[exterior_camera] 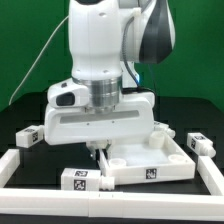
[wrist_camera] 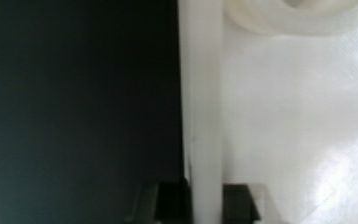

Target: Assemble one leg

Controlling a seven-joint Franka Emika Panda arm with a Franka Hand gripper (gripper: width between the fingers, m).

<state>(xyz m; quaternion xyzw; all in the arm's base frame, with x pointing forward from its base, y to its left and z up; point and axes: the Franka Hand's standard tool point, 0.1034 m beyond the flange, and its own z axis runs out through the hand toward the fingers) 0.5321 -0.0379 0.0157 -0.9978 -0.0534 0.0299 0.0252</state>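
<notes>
The big white square panel (exterior_camera: 150, 160) lies on the dark table, and in the wrist view (wrist_camera: 291, 120) it fills one side. My gripper (exterior_camera: 97, 152) reaches straight down onto its edge at the exterior view's left. In the wrist view my gripper (wrist_camera: 204, 200) has its two dark fingers (wrist_camera: 167, 200) pressed against both sides of the panel's raised rim (wrist_camera: 202, 90). A round socket (wrist_camera: 274, 15) shows in the panel's corner. Four legs lie loose: one (exterior_camera: 28, 137) at the left, one (exterior_camera: 77, 180) at the front left, one (exterior_camera: 200, 143) at the right, one behind the panel.
A white rail (exterior_camera: 120, 208) runs along the table's front and turns up the left side (exterior_camera: 8, 165). The arm's wide white hand (exterior_camera: 100, 118) hides the panel's back part. Bare dark table (wrist_camera: 69, 110) lies beside the rim.
</notes>
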